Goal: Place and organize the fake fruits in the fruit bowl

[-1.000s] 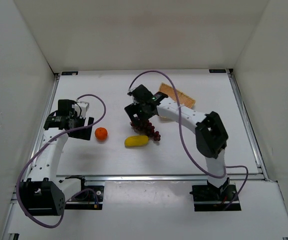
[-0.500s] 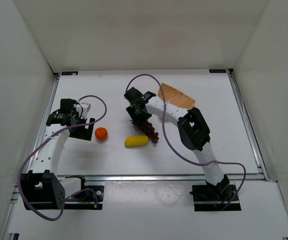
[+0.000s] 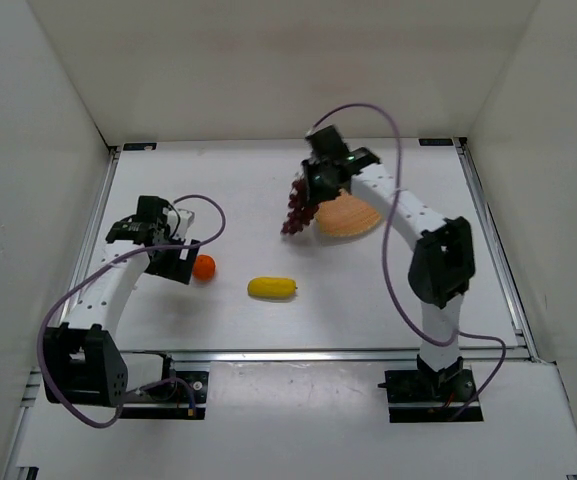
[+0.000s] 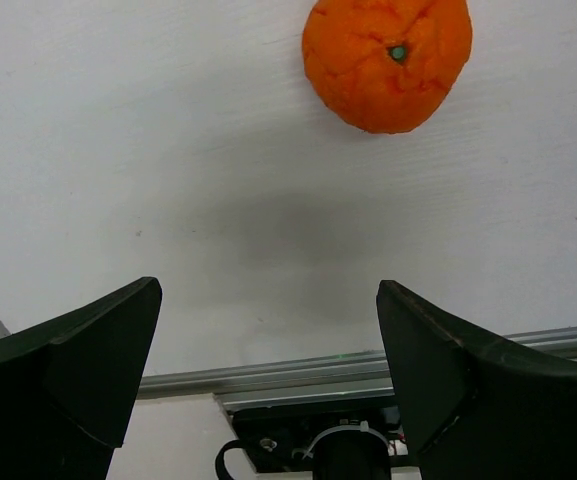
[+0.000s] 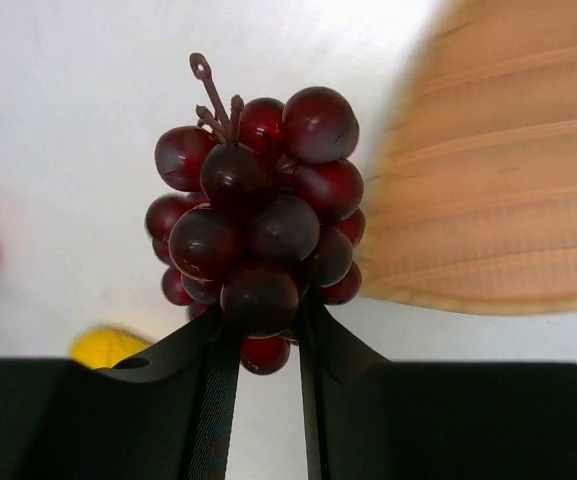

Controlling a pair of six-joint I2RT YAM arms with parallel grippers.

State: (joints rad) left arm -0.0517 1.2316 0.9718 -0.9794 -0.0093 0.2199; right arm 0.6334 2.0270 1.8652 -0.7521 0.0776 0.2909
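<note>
A bunch of dark purple grapes (image 3: 297,209) (image 5: 258,228) hangs above the table, with my right gripper (image 3: 311,190) (image 5: 263,335) shut on its lower berries. Just right of the grapes lies the tan fruit bowl (image 3: 351,215) (image 5: 498,190). A round orange (image 3: 204,267) (image 4: 387,57) rests on the table. My left gripper (image 3: 168,262) (image 4: 268,350) stands open right next to it, nothing between its fingers. The yellow lemon-like fruit (image 3: 272,288) (image 5: 108,346) lies near the table's middle.
White walls (image 3: 58,150) enclose the table on three sides. A metal rail (image 3: 318,352) (image 4: 368,362) runs along the near edge. Purple cables (image 3: 368,108) loop off both arms.
My right gripper closed on the grapes, lifted them off the table and carried them back and right to the bowl's left edge. The left gripper edged closer to the orange.
</note>
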